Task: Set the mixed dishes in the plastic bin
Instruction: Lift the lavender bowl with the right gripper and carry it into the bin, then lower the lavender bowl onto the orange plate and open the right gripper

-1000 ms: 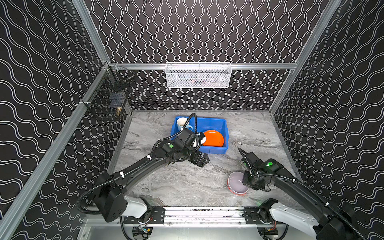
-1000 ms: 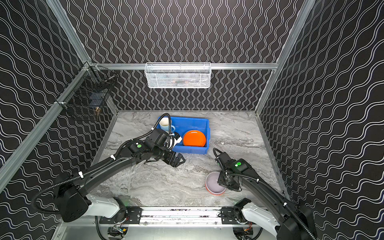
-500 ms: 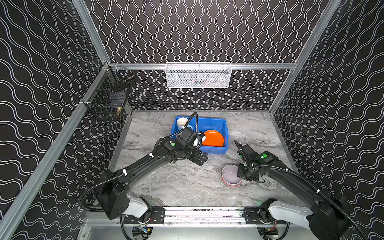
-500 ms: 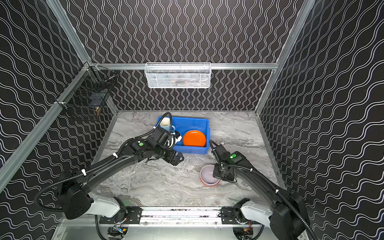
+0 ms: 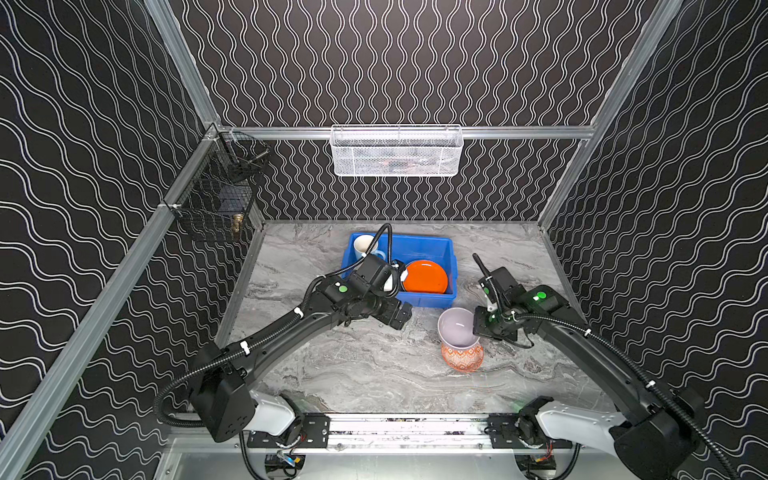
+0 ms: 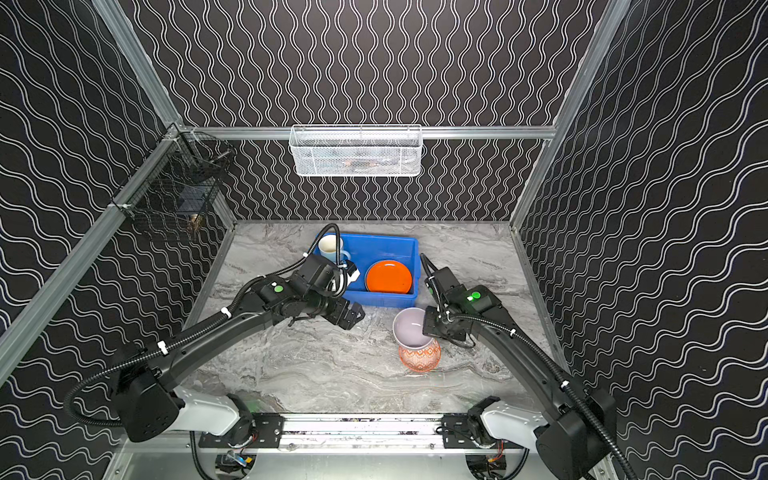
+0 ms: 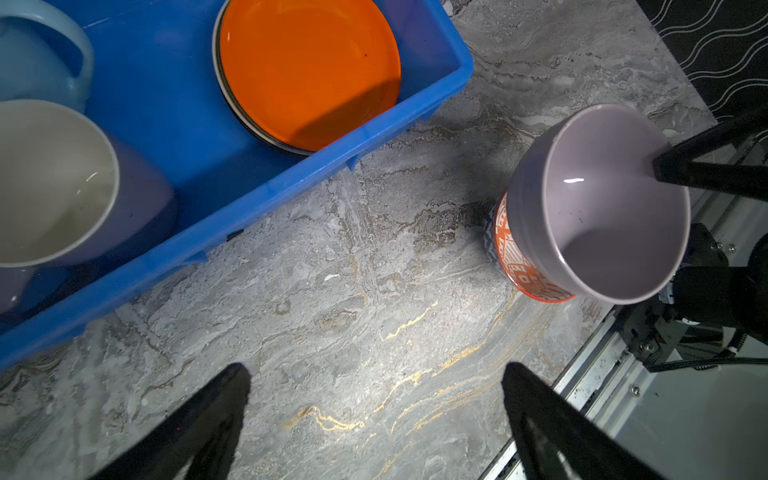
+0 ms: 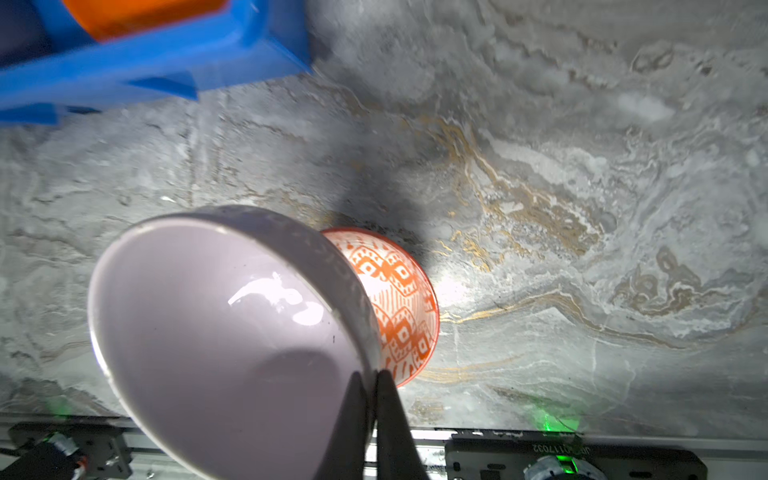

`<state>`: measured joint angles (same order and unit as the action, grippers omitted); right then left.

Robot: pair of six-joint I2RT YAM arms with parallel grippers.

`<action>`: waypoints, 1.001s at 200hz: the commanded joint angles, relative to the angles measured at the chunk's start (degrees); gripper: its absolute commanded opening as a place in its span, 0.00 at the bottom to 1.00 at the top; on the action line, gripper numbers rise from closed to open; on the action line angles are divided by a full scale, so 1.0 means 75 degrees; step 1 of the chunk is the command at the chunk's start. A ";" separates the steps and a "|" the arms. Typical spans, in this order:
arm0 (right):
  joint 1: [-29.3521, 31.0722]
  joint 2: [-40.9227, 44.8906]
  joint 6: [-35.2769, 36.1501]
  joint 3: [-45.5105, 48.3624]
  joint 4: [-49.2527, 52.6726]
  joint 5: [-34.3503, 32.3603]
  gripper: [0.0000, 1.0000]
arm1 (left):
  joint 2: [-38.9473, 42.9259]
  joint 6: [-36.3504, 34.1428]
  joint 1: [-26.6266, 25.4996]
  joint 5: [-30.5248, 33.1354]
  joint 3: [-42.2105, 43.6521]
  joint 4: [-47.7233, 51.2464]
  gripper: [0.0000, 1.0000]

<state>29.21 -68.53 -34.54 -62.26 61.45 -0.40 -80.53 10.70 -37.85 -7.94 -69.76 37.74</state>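
Since a second ago the lavender bowl (image 5: 457,328) has been rising and shifting toward the bin, uncovering the orange-white patterned bowl (image 5: 462,358) beneath it. The right gripper (image 8: 373,376) is pinching the lavender bowl's rim, jaws closed down to the thickness of the wall, with one finger inside and one outside. The bowl is hanging tilted from that grip above the bench (image 5: 365,374), its mouth facing up and leaning toward the left arm's side. Its lower part is overlapping the patterned bowl in both top views; whether the two are touching I cannot tell. The patterned bowl is sitting on the bench near the bin's front right corner.

The left gripper (image 7: 376,372) is hovering over bare bench just in front of the plastic bin (image 5: 434,300), jaws spread wide and holding nothing.

The bin is lying with its long side across the bench. At its right end the orange plate (image 5: 424,276) is resting on other plates whose rims are just showing. The light blue mug (image 5: 365,246) is standing in the far left corner, and the lavender mug (image 7: 54,183) is standing beside it, nearer the front wall.
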 commanded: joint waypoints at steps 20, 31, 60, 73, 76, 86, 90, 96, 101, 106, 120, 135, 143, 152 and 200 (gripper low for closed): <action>-0.0085 -0.0484 0.0429 -0.1133 0.0110 0.0061 0.01 | 0.0265 -0.0055 0.0207 0.0209 -0.0059 0.0168 0.99; -0.0131 -0.0741 0.0549 -0.1476 0.0034 0.0012 0.01 | 0.0334 -0.0065 0.0326 0.0244 -0.0122 0.0223 0.99; -0.0482 -0.1477 0.0781 -0.2104 -0.0514 -0.0012 0.02 | 0.0536 -0.0055 0.0724 0.0252 -0.0272 0.0266 0.99; -0.0720 -0.1865 0.0880 -0.2318 -0.0890 0.0121 0.03 | 0.0615 -0.0067 0.0882 0.0209 -0.0314 0.0232 0.99; -0.0775 -0.1964 0.0904 -0.2376 -0.0957 0.0168 0.03 | 0.0625 -0.0077 0.0916 0.0190 -0.0325 0.0236 0.99; -0.0879 -0.2317 0.0989 -0.2616 -0.1162 0.0279 0.03 | 0.0647 -0.0096 0.1033 0.0163 -0.0375 0.0232 0.99; -0.0904 -0.2455 0.1015 -0.2736 -0.1209 0.0302 0.03 | 0.0637 -0.0111 0.1077 0.0143 -0.0399 0.0255 0.99; -0.0947 -0.2715 0.1063 -0.2936 -0.1246 0.0344 0.03 | 0.0637 -0.0141 0.1137 0.0137 -0.0445 0.0276 0.99; -0.0970 -0.2914 0.1098 -0.3138 -0.1252 0.0361 0.04 | 0.0632 -0.0165 0.1170 0.0145 -0.0477 0.0293 0.99; -0.0977 -0.3121 0.1150 -0.3325 -0.1267 0.0369 0.04 | 0.0630 -0.0192 0.1225 0.0145 -0.0520 0.0317 0.99; -0.0988 -0.3670 0.1241 -0.3807 -0.1324 0.0380 0.04 | 0.0616 -0.0260 0.1348 0.0124 -0.0600 0.0359 0.99; -0.1000 -0.4216 0.1315 -0.4173 -0.1407 0.0469 0.05 | 0.0614 -0.0330 0.1516 0.0006 -0.0616 0.0326 0.99; -0.1000 -0.4465 0.1341 -0.4335 -0.1463 0.0547 0.05 | 0.0614 -0.0357 0.1593 -0.0050 -0.0596 0.0298 0.99; -0.1000 -0.4727 0.1354 -0.4479 -0.1522 0.0635 0.05 | 0.0578 -0.0388 0.1675 -0.0098 -0.0579 0.0277 0.99; -0.1011 -0.5699 0.1455 -0.4908 -0.1739 0.0884 0.05 | 0.0361 -0.0349 0.1894 -0.0389 -0.0509 0.0071 0.99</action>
<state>21.65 -109.06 -24.56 -97.65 51.51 3.77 -77.30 8.99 -24.14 -8.73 -73.80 39.79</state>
